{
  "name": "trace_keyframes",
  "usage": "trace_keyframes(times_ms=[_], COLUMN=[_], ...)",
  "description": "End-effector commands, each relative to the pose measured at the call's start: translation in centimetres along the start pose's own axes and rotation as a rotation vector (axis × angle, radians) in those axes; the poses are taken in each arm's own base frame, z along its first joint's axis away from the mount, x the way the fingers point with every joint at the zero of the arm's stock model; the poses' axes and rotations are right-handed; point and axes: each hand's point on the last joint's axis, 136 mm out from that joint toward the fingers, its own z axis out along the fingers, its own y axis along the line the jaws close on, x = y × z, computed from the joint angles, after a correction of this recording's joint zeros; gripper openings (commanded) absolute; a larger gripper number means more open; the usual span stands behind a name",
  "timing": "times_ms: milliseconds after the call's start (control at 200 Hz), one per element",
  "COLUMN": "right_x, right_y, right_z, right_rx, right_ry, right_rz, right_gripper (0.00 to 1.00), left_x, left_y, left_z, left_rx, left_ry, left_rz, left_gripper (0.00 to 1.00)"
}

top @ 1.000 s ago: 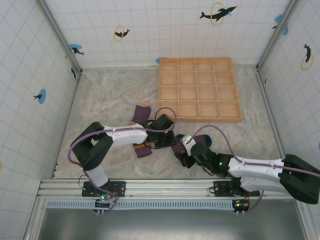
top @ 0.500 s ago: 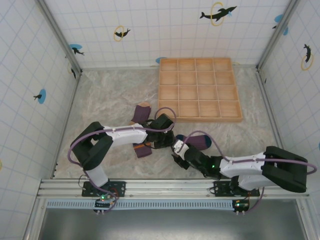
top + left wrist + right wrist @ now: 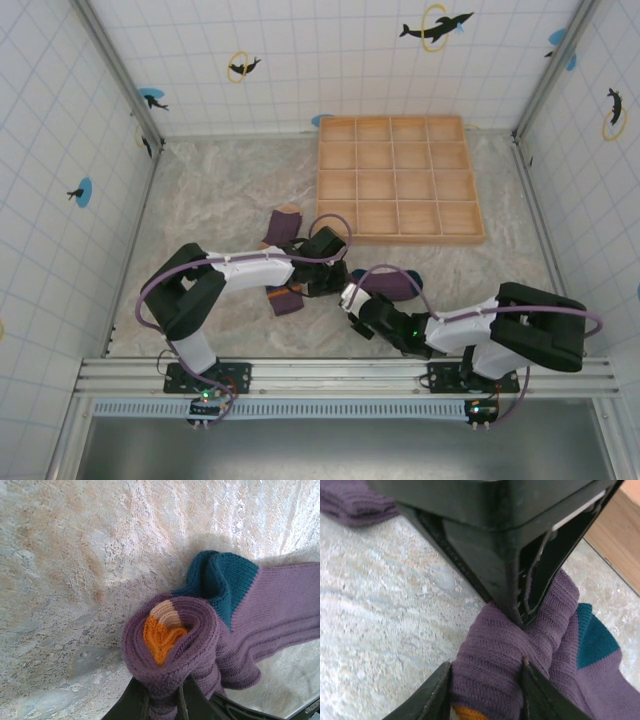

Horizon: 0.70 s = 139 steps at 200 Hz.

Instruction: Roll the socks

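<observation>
1. Marbled table (image 3: 220, 190), with the gridded wooden tray (image 3: 400, 180) at its far right. Neither has changed.
2. Right arm (image 3: 470, 325): the biggest change. Over the last second its elbow swung in from the far right edge and folded up near its base, and the wrist nudged left. Left arm (image 3: 250, 268) has held its pose.
3. The half-rolled sock (image 3: 200, 630) lies between the two wrists, near the tray's near-left corner. Its unrolled tail runs right, and more of it is exposed in the top view than before. A loose sock (image 3: 283, 226) lies beyond the left arm and a second loose sock (image 3: 285, 300) just nearer; both are unmoved.
4. Left gripper (image 3: 162, 700) is pinched on the roll's lower edge. Right gripper (image 3: 486, 667) straddles the roll from the opposite side, its fingers pressed into the fabric.
5. Orange-and-tan core (image 3: 160, 632) is wound tight, with a teal patch (image 3: 225, 580) just behind.
6. Judgement: the fold-in reads as re-angling for another turn. The tail remains to be wound.
</observation>
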Motion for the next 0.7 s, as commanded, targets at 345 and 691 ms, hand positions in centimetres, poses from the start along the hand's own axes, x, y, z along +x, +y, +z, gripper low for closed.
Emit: trace_keyframes(times_ms=[345, 691], right_x=[0.8, 2.1], right_y=[-0.1, -0.6], right_z=[-0.2, -1.3], right_rx=[-0.106, -0.285], right_ry=[-0.015, -0.030], right_rz=[0.309, 0.687], right_gripper=[0.00, 0.00], left_x=[-0.9, -1.8], left_y=[0.1, -1.2], left_z=[-2.0, -3.3], left_rx=[0.021, 0.084], left_ry=[-0.089, -0.155], left_rz=[0.012, 0.030], left_gripper=[0.44, 0.55])
